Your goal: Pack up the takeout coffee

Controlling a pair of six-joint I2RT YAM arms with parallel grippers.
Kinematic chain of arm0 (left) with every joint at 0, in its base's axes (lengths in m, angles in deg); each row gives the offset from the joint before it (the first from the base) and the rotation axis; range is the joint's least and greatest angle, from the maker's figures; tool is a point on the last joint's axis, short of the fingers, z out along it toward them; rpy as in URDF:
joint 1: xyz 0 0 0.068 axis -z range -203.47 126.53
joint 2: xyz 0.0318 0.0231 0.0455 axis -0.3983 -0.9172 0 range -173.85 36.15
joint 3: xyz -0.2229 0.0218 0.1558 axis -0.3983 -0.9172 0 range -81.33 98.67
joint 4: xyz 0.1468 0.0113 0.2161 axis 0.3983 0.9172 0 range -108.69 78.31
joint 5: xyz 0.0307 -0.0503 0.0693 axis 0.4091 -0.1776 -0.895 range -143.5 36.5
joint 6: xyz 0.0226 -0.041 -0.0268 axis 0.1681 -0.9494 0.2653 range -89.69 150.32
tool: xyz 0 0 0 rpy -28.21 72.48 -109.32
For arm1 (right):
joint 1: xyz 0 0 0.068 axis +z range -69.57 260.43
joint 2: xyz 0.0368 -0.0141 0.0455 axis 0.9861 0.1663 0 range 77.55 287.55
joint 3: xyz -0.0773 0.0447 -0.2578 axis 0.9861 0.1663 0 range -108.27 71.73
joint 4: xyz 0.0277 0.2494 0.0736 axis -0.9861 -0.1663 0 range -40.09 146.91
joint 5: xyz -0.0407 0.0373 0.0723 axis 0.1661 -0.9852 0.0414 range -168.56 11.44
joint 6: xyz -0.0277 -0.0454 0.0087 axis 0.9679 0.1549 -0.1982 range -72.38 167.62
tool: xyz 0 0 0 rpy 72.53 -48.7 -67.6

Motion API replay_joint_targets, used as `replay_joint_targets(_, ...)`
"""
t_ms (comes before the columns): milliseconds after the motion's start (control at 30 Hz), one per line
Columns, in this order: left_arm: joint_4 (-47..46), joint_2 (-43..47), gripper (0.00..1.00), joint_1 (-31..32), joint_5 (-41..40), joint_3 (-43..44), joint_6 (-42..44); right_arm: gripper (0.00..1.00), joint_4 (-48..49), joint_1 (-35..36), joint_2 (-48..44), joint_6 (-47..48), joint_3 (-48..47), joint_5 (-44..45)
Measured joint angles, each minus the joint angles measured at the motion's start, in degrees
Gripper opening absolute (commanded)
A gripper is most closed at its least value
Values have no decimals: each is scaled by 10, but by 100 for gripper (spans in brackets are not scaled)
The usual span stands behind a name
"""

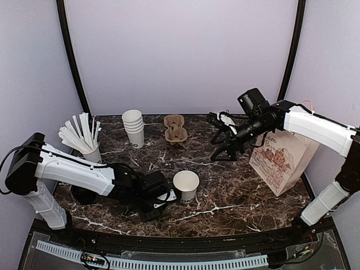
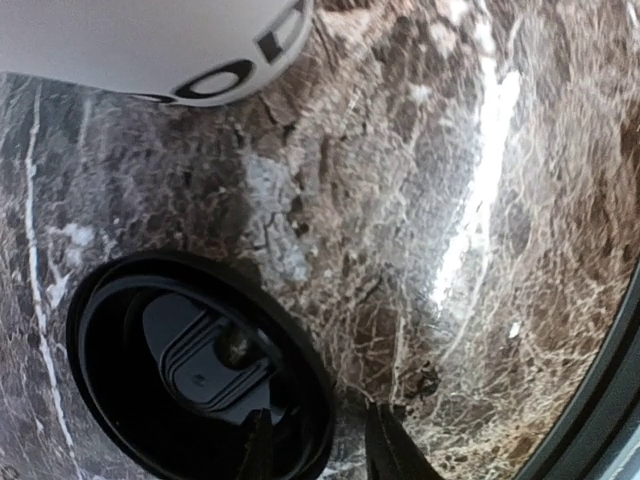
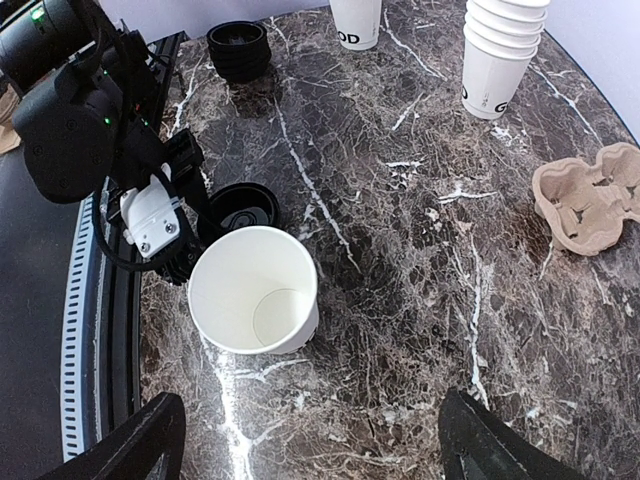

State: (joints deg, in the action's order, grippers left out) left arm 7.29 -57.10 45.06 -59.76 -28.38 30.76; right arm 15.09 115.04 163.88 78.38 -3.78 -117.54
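- Left gripper point(image 2: 315, 420) is low over the bench point(image 1: 236, 191), one finger inside the black lid point(image 2: 190, 370) and the other just outside its rim.
- Its jaws stand part way apart, straddling that rim; I cannot tell whether they are pinching it.
- The lid lies flat on the marble, hollow side up.
- Right beside it is the white paper cup point(image 1: 185, 184), upright and uncovered, black lettering on its side, at the near middle of the bench.
- From the right wrist view the cup looks hollow, nothing in it but its own bottom.
- Right gripper point(image 3: 310, 445) hangs high over the far right side, fingers spread wide with nothing between them, well apart from the cup.
- Below the right arm, a printed paper bag point(image 1: 281, 160) stands upright at the right edge.
- At the back, a cardboard cup carrier point(image 1: 175, 128) sits beside a stack of nested white cups point(image 1: 134, 126).
- Far left, a white cup of wrapped straws point(image 1: 90, 152), with a stack of black lids point(image 3: 238, 48) nearby behind the left arm.
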Motion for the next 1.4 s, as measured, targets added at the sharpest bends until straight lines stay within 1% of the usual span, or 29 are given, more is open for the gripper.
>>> replay_joint_targets(133,1,-17,27,4,-11,0,3,89,0,0,0,0,0,0)
replay_joint_targets(300,5,-17,18,4,-30,0,4,88,2,0,2,0,0,0)
replay_joint_targets(467,17,-8,15,4,-50,2,4,88,2,0,7,-1,0,0)
replay_joint_targets(567,39,21,15,4,-57,10,4,88,0,0,10,-2,-3,-3)
replay_joint_targets(667,63,72,14,-7,-58,41,4,89,-10,0,16,-4,-23,-7)
replay_joint_targets(800,69,145,15,-42,-45,102,1,95,-24,0,22,-10,-78,-13)
replay_joint_targets(867,49,178,15,-71,-22,136,-9,98,-23,0,24,-17,-115,-19)
replay_joint_targets(967,-14,217,16,-113,36,168,-38,99,-18,0,28,-31,-169,-36)
replay_joint_targets(1033,-80,229,16,-146,89,184,-72,99,-14,1,36,-40,-207,-49)
replay_joint_targets(1133,-178,224,17,-189,179,204,-137,99,-5,8,48,-50,-258,-59)
replay_joint_targets(1267,-285,193,17,-234,285,216,-242,99,10,41,59,-63,-304,-16)
replay_joint_targets(1400,-370,164,16,-269,369,210,-338,99,28,70,68,-67,-330,42)
